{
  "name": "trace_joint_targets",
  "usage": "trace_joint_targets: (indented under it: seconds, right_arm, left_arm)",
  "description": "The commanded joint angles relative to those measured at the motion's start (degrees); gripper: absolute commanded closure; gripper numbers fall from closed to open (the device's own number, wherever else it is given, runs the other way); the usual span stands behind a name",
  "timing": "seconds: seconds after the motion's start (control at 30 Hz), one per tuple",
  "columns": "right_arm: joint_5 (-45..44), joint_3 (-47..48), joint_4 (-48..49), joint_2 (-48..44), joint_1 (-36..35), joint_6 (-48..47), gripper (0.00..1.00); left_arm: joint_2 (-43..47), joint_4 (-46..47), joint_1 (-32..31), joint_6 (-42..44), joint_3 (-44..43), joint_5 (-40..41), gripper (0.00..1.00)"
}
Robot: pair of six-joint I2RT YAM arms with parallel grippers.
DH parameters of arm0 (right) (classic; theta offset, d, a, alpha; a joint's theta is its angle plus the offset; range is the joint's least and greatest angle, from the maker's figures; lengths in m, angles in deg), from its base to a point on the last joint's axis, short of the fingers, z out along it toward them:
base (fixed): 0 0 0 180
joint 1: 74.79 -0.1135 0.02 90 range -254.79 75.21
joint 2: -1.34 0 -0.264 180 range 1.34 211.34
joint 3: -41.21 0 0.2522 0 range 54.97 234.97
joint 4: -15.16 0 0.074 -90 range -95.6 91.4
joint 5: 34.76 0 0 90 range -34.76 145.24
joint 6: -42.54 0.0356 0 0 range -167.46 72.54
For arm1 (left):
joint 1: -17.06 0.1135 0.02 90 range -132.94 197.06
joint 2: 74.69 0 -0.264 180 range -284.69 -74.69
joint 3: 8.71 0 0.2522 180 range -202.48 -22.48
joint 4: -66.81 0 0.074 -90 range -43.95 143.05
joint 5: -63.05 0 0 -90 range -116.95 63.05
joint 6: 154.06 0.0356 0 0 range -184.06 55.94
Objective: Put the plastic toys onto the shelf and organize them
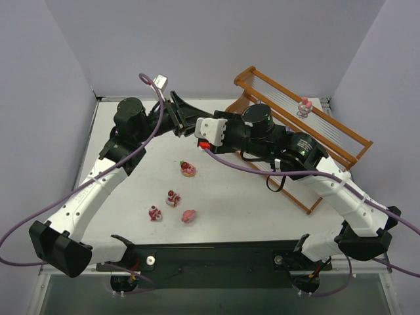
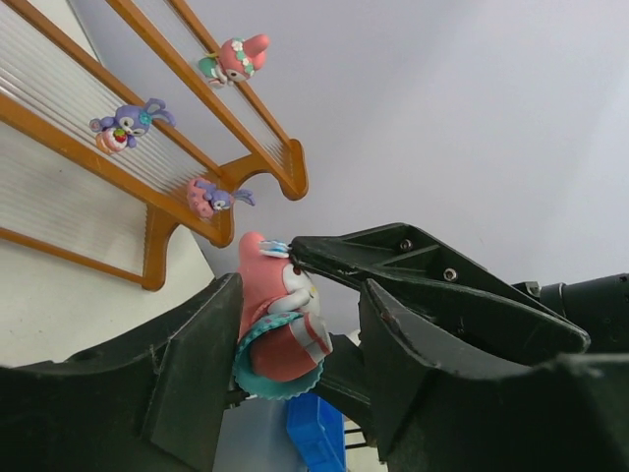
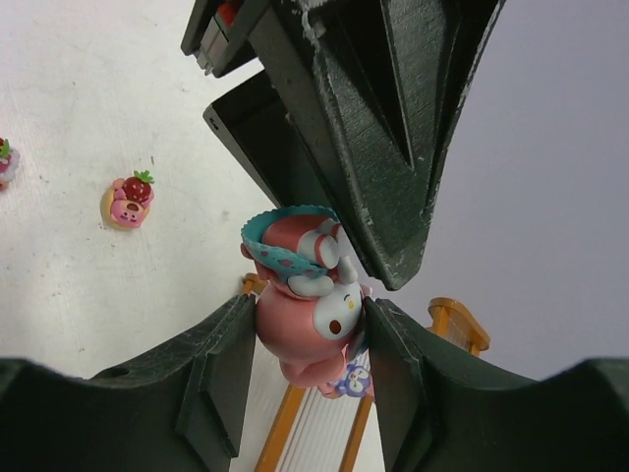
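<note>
**Two claws on one toy, mid-air beside the shelf**

Right claw [image 3: 313, 310] is clamped on the pink figurine [image 3: 310, 324]. Both pads are against it, and its teal frilled base points away from the right wrist.

Left claw [image 2: 300, 295] comes in tip to tip from the opposite side, jaws standing around the same figurine. In the left wrist view one pad [image 2: 211, 344] touches it and a gap shows at the other. Not gripping.

Shelf [image 1: 341, 123] lies past the left claw's tips, its near end just beside both claws. Three toys sit on it:
- pink bunny [image 2: 236, 57] on the tier farthest from the left claw
- purple one [image 2: 128, 123] on the middle tier
- pink-purple one [image 2: 211, 194] on the same middle tier

Four loose toys [image 1: 173, 197] lie on the table [image 1: 249, 210] below the claws, toward the arm bases and well apart from both.
</note>
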Motion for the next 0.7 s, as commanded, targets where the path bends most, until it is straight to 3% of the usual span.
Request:
trace_joint_targets:
  seconds: [0.0,0.13,0.23,0.33,0.67]
  right_arm:
    - [-3.8,-0.9,5.6,-1.8,-0.4,-2.0,1.0]
    - [-4.8,-1.7,7.2,-2.4,-1.0,-2.4,1.0]
    - [-5.3,-2.4,8.0,-2.9,-1.1,-2.4,1.0]
    - [-5.5,-2.7,8.4,-3.4,-1.0,-2.4,1.0]
    - [-4.8,-3.2,8.5,-4.4,-1.9,-2.4,1.0]
  left_arm:
    - [2.6,-0.9,-0.4,1.1,-0.8,-0.9,0.41]
    - [3.1,-2.4,-0.5,2.1,-0.8,-0.8,0.4]
    - [3.7,-6.0,-0.5,3.3,-1.0,-0.3,0.26]
    - [4.0,-8.7,-0.5,5.0,-1.5,0.3,0.22]
    - [4.1,-9.9,-0.5,6.2,-1.4,1.0,0.28]
